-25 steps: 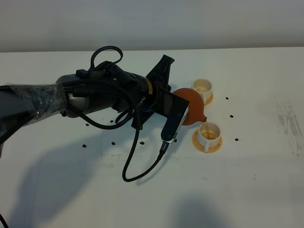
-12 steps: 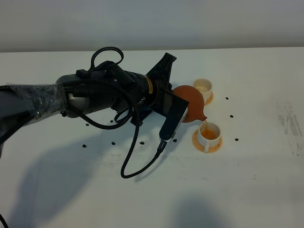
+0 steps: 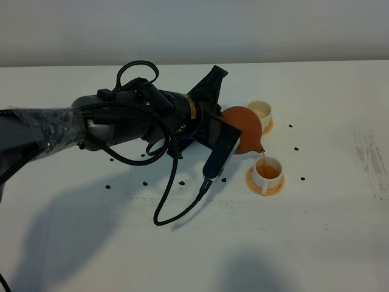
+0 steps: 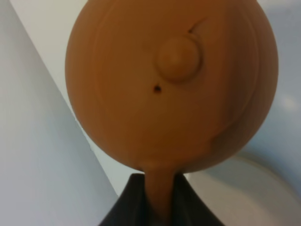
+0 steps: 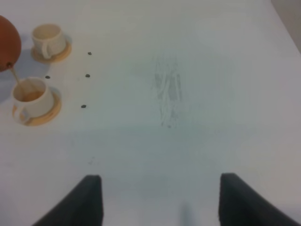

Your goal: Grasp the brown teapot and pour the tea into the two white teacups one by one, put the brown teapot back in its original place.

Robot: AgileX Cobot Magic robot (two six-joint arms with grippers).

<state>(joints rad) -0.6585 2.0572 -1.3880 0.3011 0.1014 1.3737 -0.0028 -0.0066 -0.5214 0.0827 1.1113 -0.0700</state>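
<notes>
The brown teapot [image 3: 246, 128] hangs tilted above the table, spout down over the nearer of the two white teacups [image 3: 267, 171], and a thin stream of tea falls into it. That cup holds orange tea. The farther teacup [image 3: 260, 111] stands behind the teapot. My left gripper [image 4: 157, 207] is shut on the teapot's handle, and the teapot [image 4: 171, 84] fills the left wrist view. In the right wrist view my right gripper [image 5: 162, 200] stands open and empty, far from the teapot [image 5: 7, 42] and both cups [image 5: 30, 96] [image 5: 47, 40]. The original place is hidden under my left arm.
Each cup sits on an orange-tan coaster [image 3: 258, 184]. Small dark specks [image 3: 296, 148] are scattered over the white table. A black cable [image 3: 176, 207] loops down from the left arm onto the table. A faint scuffed patch [image 5: 167, 92] marks the table on the right.
The left arm has lifted and rolled a little, tipping the teapot more. The stream keeps running and the tea in the nearer cup has risen.
</notes>
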